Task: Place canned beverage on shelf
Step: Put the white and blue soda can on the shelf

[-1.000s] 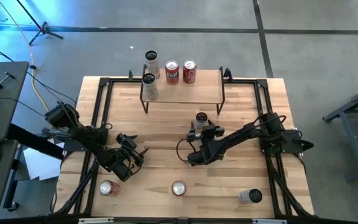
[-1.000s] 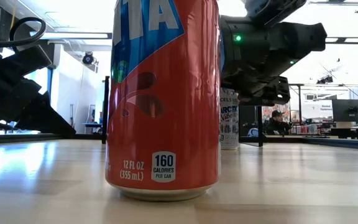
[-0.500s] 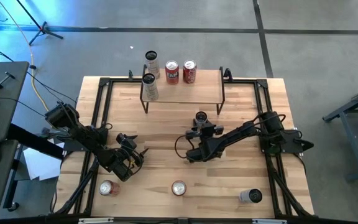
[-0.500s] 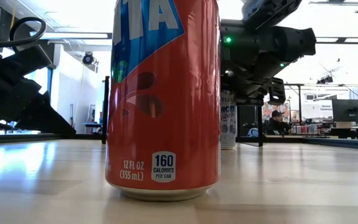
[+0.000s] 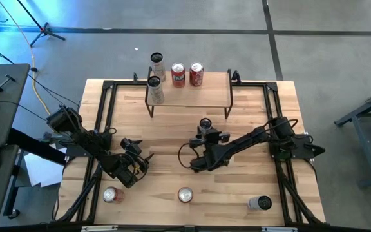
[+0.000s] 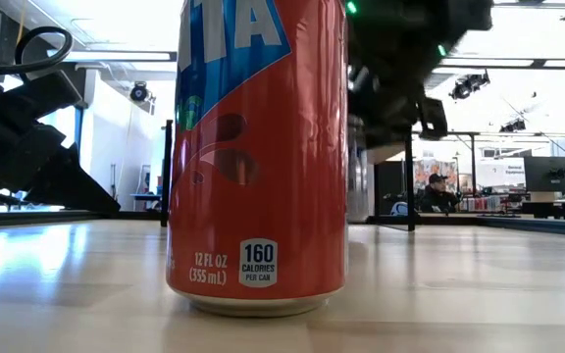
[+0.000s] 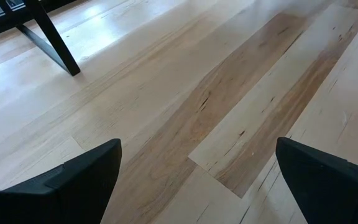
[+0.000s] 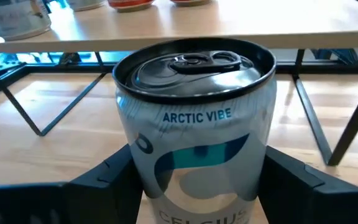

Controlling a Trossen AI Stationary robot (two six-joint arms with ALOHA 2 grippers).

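1. Our right claw [image 5: 206,132] is clenched around a silver Celsius can [image 8: 194,124] labelled "Arctic Vibe", upright, near the middle of the counter [image 5: 172,129], in front of the shelf [image 5: 211,93].
2. In the right wrist view the can sits between the two dark fingers [image 8: 107,177], its black top about level with the shelf's wooden board.
3. The shelf stands along the counter's far edge. On it we see a silver can [image 5: 154,89] at the left end and two red cans [image 5: 178,75] farther back; another silver can [image 5: 157,63] shows behind them.
4. Our left claw [image 5: 138,162] waits left of the counter's middle, fingers [image 7: 73,180] spread wide over bare wood and grasping nothing.
5. Along the front edge stand a can [image 5: 111,194] on the left and a red soda can [image 6: 258,152] in the middle; a silver can [image 5: 260,203] stands upright to the right.
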